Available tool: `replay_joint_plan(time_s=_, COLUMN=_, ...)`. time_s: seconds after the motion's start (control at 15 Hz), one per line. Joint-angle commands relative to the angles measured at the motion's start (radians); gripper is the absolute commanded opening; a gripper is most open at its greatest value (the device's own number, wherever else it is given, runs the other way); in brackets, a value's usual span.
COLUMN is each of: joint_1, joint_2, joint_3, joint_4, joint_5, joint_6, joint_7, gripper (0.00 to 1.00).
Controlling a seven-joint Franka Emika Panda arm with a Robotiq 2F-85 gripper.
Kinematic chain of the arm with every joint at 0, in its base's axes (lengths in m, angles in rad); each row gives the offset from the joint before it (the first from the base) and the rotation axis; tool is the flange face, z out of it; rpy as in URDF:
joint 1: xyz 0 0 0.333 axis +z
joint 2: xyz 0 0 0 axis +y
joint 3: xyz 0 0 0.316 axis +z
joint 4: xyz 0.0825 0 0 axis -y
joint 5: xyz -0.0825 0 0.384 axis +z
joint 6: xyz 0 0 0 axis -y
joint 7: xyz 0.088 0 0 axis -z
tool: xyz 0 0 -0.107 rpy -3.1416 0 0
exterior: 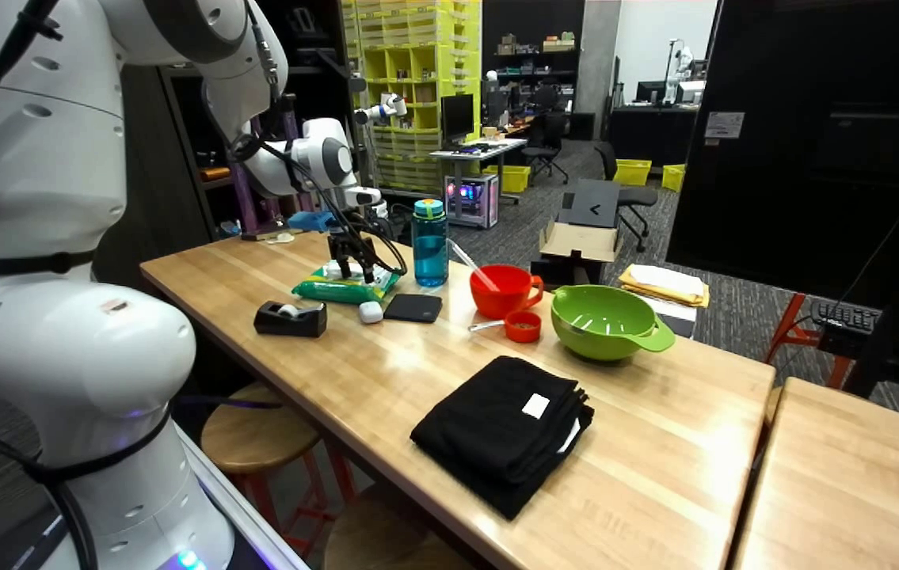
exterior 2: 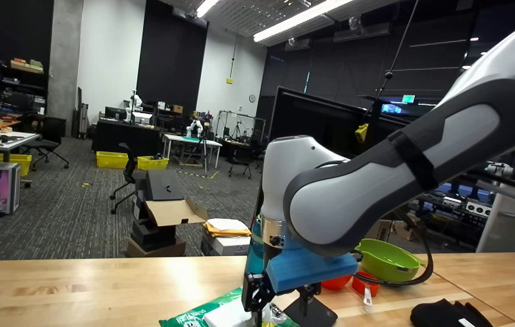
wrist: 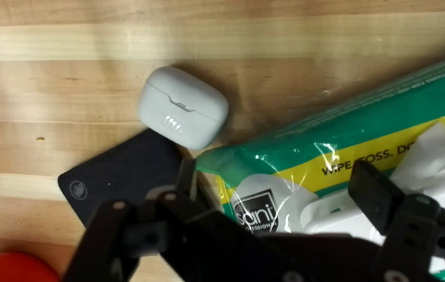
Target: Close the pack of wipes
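Green plastic pack of wipes (wrist: 332, 145) lies, in the wrist view, at four o'clock from the rounded white case (wrist: 183, 107); black gripper (wrist: 277, 184), fingers apart.

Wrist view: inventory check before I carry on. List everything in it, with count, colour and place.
Pack of wipes: 1, green with a yellow band, right side
Lid or its frame: 1, white, on the pack, partly hidden by the gripper
Crumpled sheet: 1, white, on the pack near the right edge, probably a wipe
Small case: 1, whitish, upper middle
Flat item: 1, black with a round logo, left of the pack
Red cup: 1, red, bottom-left corner, mostly cut off
Speck: 1, brownish, far left
Wooden table: 1, light brown, beneath everything
Gripper: 1, black, along the bottom edge, jaws apart
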Motion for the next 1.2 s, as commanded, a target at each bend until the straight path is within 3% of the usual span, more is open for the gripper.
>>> replay_joint_plan(time_s=0.0, joint_1=-0.013, joint_2=-0.009, joint_3=0.015, joint_4=0.008, joint_5=0.026, joint_6=-0.007, joint_7=-0.032, gripper=1.0)
replay_joint_plan(time_s=1.13, joint_1=-0.004, joint_2=-0.041, joint_3=0.05, joint_4=0.058, joint_5=0.025, joint_6=-0.026, joint_7=-0.073, gripper=1.0)
